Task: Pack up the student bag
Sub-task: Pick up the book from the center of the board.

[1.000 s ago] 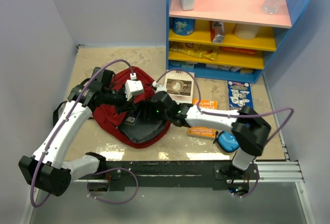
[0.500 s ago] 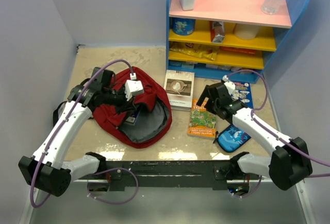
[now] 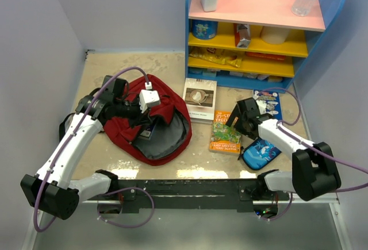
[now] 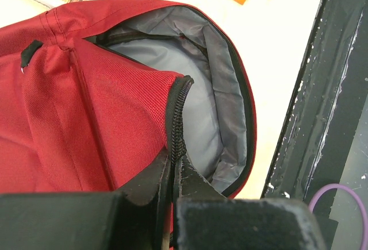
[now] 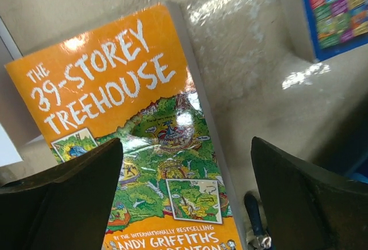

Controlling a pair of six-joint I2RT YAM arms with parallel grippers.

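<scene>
Beige table [image 3: 167, 66] carries student bag [image 3: 121, 132]; white book [image 3: 199, 97]; orange book [image 3: 225, 132]; blue booklet [image 3: 271, 104]; blue pouch [image 3: 261, 152]; shelf unit [image 3: 259, 81].

The student bag [image 3: 172, 109] is dark red, grey-lined; the book [image 3: 224, 135] orange.

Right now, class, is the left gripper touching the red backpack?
Touching. The left wrist view shows the left gripper shut on the red backpack, pinching its black zipper edge.

The student bag [image 3: 172, 112] is a large dark red fabric backpack lying flat on the left half of the table [image 3: 126, 60]. Its black zipper [image 4: 177, 112] is undone, one edge lifted, and the mouth gapes toward the near edge, showing the grey lining [image 3: 164, 141].
</scene>
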